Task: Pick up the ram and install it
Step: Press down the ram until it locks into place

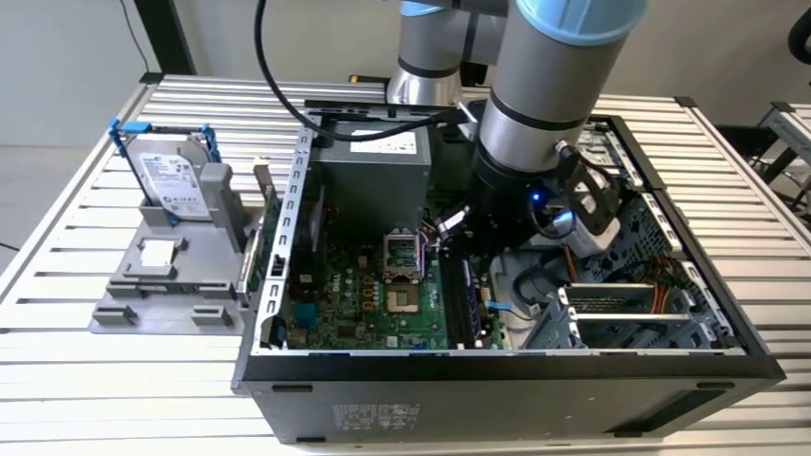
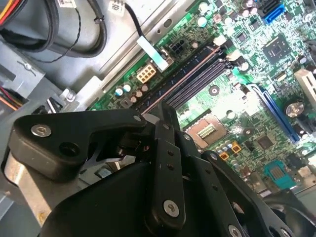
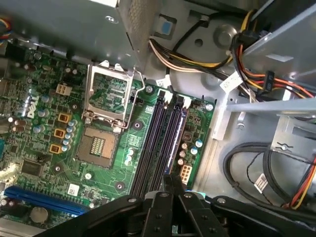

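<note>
First wrist view: my pincer (image 3: 170, 185) is closed on the ram (image 3: 169, 178), edge-on, thin between the fingers, directly above the memory slots (image 3: 160, 138), lengthwise along them so it can seat in a slot.

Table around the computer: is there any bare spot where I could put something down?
Bare slats of the table run in front of the grey tray and the case. Inside the case it is crowded with the board and cables.
</note>
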Controlling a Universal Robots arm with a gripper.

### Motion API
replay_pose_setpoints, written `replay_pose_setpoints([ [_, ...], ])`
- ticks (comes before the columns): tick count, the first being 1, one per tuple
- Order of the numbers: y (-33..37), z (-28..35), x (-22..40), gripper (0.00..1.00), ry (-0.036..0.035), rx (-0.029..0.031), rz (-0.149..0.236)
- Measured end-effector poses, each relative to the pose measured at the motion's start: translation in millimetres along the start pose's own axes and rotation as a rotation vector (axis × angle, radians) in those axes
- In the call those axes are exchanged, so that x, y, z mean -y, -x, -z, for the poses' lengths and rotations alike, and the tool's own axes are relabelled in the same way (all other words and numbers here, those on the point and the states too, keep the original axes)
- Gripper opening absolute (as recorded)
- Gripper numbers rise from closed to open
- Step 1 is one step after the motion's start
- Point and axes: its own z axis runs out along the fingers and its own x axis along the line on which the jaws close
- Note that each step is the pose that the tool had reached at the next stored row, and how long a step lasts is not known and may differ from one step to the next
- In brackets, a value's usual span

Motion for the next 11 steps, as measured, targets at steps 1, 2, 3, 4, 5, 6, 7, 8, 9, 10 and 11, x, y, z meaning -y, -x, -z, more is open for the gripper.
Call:
replay_pose_setpoints([
  [1,0.1,0.0,-0.5,0.00,0.0001,0.0000,0.009],
  [2,0.3,0.0,-0.9,0.00,0.0002,-0.0001,0.019],
  [3,0.3,0.0,-1.2,0.00,0.0002,-0.0002,0.028],
  [4,0.4,0.0,-1.4,0.00,0.0004,-0.0003,0.038],
  [5,0.5,0.0,-1.7,0.00,0.0006,-0.0003,0.047],
  [6,0.6,0.0,-2.0,0.00,0.0007,-0.0004,0.056],
  [7,0.6,0.0,-2.1,0.00,0.0009,-0.0005,0.064],
  [8,0.6,0.0,-2.1,0.00,0.0010,-0.0006,0.072],
  [9,0.6,0.0,-2.2,0.00,0.0011,-0.0008,0.079],
  [10,0.6,0.0,-2.2,0.00,0.0013,-0.0008,0.086],
  [11,0.6,0.0,-2.2,0.00,0.0014,-0.0009,0.093],
])
